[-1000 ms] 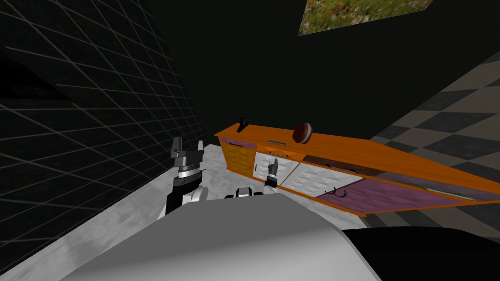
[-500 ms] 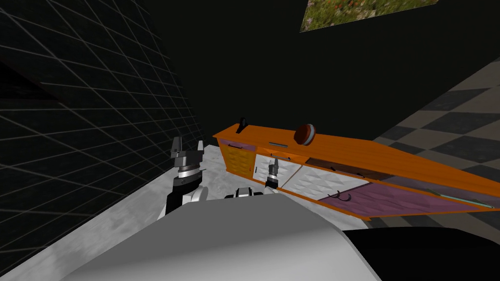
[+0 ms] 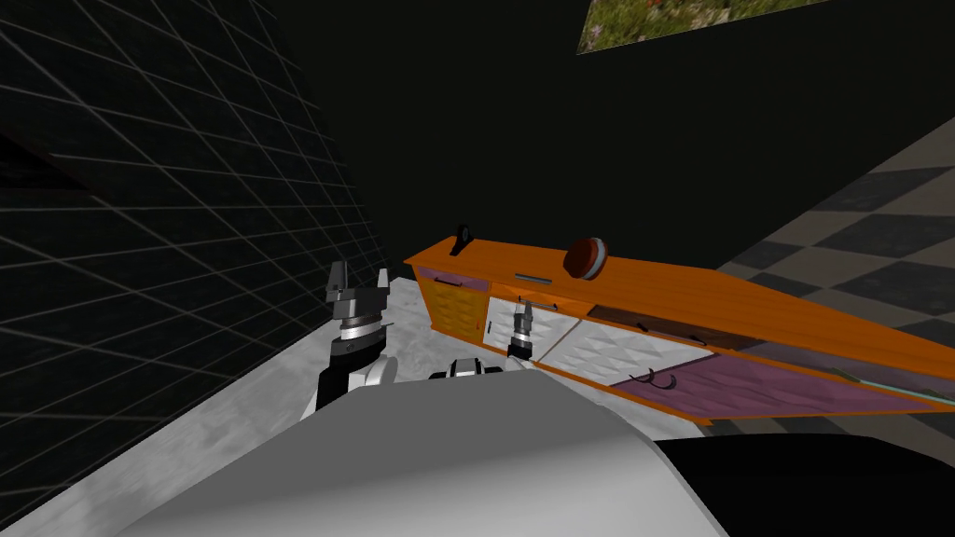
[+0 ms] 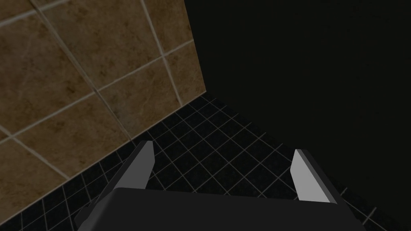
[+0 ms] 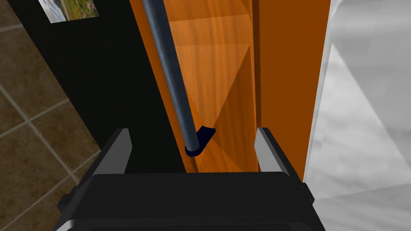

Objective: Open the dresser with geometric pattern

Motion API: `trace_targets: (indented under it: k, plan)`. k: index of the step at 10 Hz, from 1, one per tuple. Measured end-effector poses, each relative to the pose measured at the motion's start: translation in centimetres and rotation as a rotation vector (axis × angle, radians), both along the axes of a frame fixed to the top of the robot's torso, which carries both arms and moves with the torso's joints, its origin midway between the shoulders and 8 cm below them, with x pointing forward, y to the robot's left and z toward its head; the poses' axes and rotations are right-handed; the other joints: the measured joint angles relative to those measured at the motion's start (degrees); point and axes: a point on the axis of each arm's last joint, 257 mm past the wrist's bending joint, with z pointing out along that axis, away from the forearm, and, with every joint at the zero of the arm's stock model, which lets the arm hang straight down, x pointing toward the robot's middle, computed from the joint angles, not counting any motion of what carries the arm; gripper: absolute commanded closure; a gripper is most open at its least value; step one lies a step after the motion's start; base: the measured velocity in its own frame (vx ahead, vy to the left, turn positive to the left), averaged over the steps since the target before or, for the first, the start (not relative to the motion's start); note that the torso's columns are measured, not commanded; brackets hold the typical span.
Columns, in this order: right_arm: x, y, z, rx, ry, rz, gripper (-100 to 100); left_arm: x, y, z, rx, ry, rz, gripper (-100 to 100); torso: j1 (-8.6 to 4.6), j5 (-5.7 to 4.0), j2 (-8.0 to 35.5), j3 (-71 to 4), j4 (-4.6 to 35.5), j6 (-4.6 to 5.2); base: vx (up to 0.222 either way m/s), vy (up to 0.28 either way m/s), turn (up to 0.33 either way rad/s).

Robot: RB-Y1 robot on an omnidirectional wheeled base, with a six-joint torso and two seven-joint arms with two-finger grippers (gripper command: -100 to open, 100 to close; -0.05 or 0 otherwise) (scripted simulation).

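Observation:
The long orange dresser has faceted fronts in yellow, white and purple. My right gripper is at its small orange upper drawer, fingers open. In the right wrist view the drawer's dark bar handle runs between the two fingers, and its end mount sits close to the gripper's body. Neither finger touches the bar. My left gripper is raised to the left of the dresser, open and empty.
A round red-brown object and a small dark item stand on the dresser top. A dark tiled wall rises close on the left. Pale grey floor lies in front, and a checkered wall to the right.
My right gripper has crept forward to the small drawer's handle. The head camera has shifted slightly. The left arm has stayed still.

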Motion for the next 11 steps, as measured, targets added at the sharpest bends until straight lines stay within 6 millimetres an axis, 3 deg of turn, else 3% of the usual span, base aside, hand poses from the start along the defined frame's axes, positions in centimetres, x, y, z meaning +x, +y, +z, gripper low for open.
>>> trace_targets:
  k: [3,4,8,11]
  plan:
    - [1.9,-0.3,0.7,0.0,0.016,0.004,-100,0.0,0.0,0.0,0.0,0.0,0.0,0,0.02,0.16,-0.1,-0.07,0.21,0.01,-0.027,0.002,-0.001]
    - [2.0,-0.2,0.6,-0.001,0.021,0.005,100,0.0,0.0,0.0,0.0,0.0,0.0,0,0.05,0.12,-0.13,-0.09,0.12,0.03,0.016,0.002,0.015]
    - [0.1,0.2,-0.6,-0.003,0.016,0.004,100,0.0,0.0,0.0,0.0,0.0,0.0,0,0.06,0.1,0.24,0.14,0.22,0.09,0.024,-0.001,0.001]
    - [0.8,0.3,-0.2,-0.001,0.021,0.008,100,0.0,0.0,0.0,0.0,0.0,0.0,0,0.29,0.16,0.47,0.26,0.25,0.01,-0.165,0.061,-0.042]
